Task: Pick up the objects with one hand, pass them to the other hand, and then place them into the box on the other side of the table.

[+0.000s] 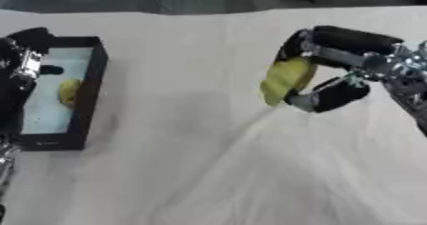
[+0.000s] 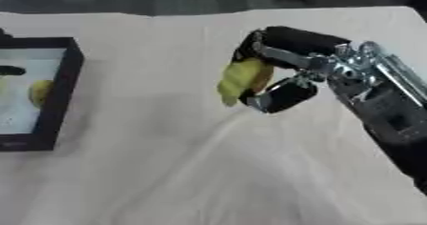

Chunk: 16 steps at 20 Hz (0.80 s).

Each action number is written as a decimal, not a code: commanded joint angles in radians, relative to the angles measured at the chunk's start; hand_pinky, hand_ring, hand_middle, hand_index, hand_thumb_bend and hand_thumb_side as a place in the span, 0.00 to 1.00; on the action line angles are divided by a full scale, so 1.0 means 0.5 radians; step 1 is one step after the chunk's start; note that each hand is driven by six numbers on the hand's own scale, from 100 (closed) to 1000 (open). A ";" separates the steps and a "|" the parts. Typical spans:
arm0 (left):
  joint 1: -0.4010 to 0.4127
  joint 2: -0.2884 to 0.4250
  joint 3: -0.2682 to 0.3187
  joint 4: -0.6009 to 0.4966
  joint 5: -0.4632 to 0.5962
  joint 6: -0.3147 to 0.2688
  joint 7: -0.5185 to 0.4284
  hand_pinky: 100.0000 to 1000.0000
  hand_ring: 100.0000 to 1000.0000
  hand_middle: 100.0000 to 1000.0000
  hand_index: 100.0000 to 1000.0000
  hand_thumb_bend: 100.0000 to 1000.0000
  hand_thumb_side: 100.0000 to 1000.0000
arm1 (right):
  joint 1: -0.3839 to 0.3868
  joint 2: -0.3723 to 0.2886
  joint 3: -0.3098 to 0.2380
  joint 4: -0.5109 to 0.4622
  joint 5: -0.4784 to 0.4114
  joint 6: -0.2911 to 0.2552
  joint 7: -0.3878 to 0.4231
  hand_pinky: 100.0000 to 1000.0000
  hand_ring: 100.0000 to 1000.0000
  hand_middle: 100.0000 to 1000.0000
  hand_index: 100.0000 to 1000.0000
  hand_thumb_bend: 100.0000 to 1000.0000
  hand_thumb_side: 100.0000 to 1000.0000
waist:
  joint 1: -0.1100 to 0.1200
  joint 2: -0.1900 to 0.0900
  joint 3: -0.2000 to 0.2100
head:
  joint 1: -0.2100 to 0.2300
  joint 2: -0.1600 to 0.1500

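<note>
Gripping a matte yellow-green oblong object (image 1: 286, 80), right robot hand (image 1: 333, 71) above wrinkled cloth (image 1: 250, 171)

Box (image 1: 90, 83) sits far left on the table (image 1: 208, 171) w/ one item (image 1: 68, 91) inside. Left hand (image 1: 25, 57) over its left edge. Right hand (image 2: 279, 71) w/ object (image 2: 240, 78) mid-right, above table.

Both views come from the two eyes in my head, looking steeply down at the table (image 1: 208, 171) from above and behind my arms, facing its far edge. The left eye takes in more on my left, with the whole black box (image 1: 87, 90) and my left fingers over it; the right eye cuts that box at its edge. Both share my right hand (image 2: 279, 83), close up, right of centre.
</note>
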 commanded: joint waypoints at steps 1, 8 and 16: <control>-0.016 0.040 0.027 0.013 -0.033 -0.009 0.010 0.59 0.97 0.70 0.77 0.26 0.61 | -0.004 0.094 -0.117 -0.073 -0.090 0.132 -0.213 0.70 0.64 0.39 0.54 0.05 0.00 | 0.033 -0.027 -0.007 | 0.002 -0.043; -0.031 0.021 0.023 0.071 -0.054 -0.025 -0.006 0.59 0.96 0.69 0.76 0.17 0.59 | 0.014 0.283 -0.106 -0.076 -0.153 0.254 -0.456 0.67 0.62 0.37 0.53 0.00 0.00 | 0.039 -0.030 -0.014 | -0.010 -0.064; -0.080 -0.038 -0.030 0.238 -0.102 -0.090 -0.086 0.59 0.96 0.72 0.78 0.26 0.50 | -0.020 0.400 -0.060 -0.076 -0.466 0.370 -0.821 0.66 0.61 0.36 0.53 0.00 0.00 | 0.039 -0.029 -0.018 | -0.013 -0.058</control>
